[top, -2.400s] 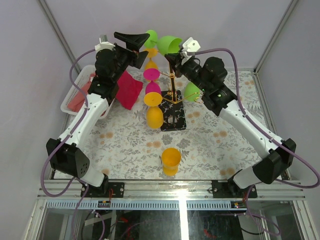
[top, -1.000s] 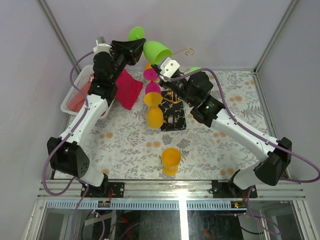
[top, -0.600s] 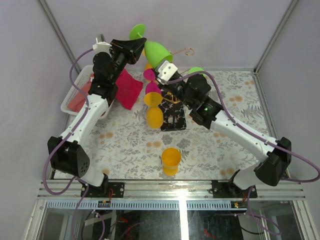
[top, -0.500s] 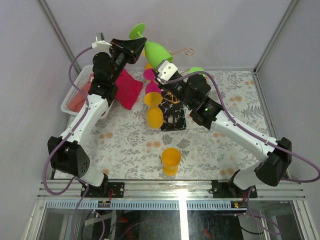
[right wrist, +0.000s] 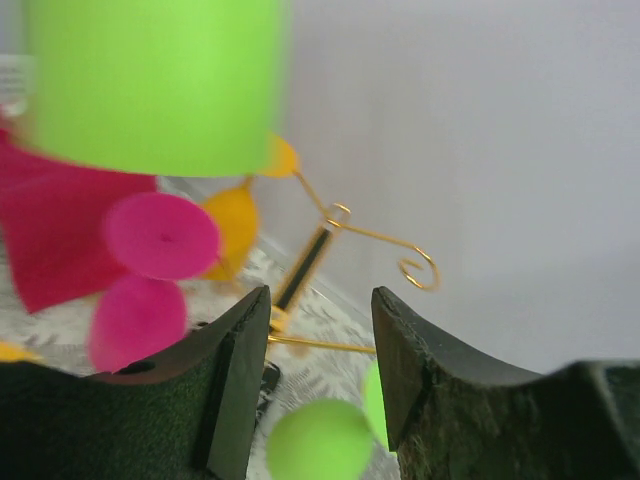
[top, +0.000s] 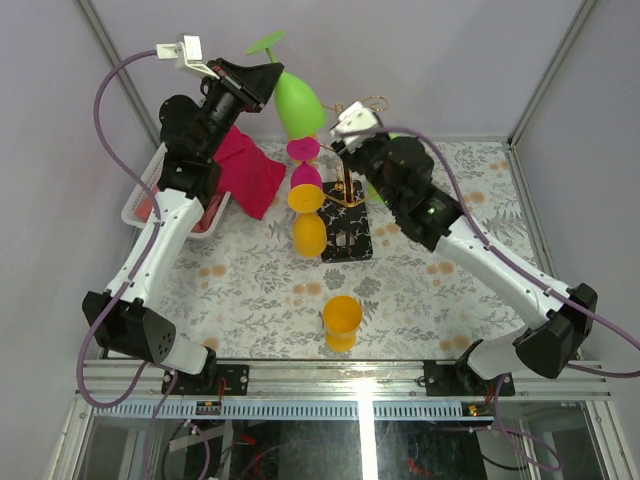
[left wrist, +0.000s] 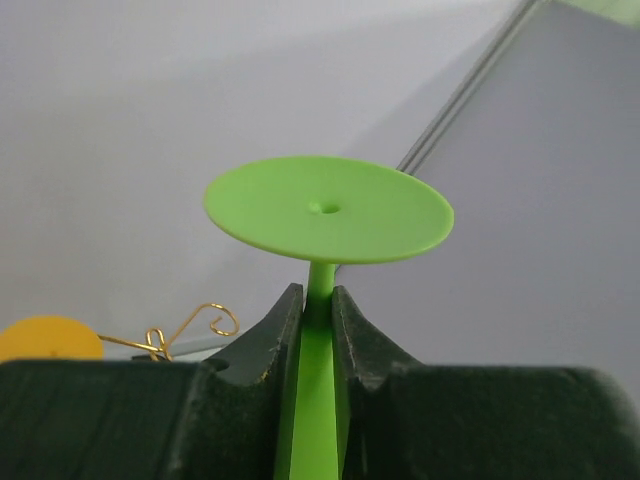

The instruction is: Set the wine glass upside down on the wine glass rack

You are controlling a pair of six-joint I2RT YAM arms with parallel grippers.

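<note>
A green wine glass [top: 297,104] hangs high above the table, foot [top: 265,42] up and bowl down and tilted. My left gripper [top: 272,72] is shut on its stem. In the left wrist view the stem [left wrist: 318,300] is pinched between the jaws of the left gripper [left wrist: 319,305], under the round foot [left wrist: 328,208]. The wine glass rack [top: 345,185] is a gold post on a black base [top: 347,235], just below and right of the bowl. My right gripper [top: 338,135] stands open beside the rack's top. In the right wrist view the right gripper [right wrist: 320,300] is empty, with the green bowl [right wrist: 155,85] up left.
Pink [top: 303,150] and orange [top: 305,197] glasses hang on the rack's left arms, and a green one [top: 385,185] on its right. A free curled arm [right wrist: 420,268] points right. An orange glass [top: 341,320] stands on the table in front. A white basket [top: 148,200] with red cloth [top: 250,170] sits at left.
My left arm has lifted and swung the green glass so its bowl points down. The right gripper has opened and pulled back from the bowl toward the rack's top.
</note>
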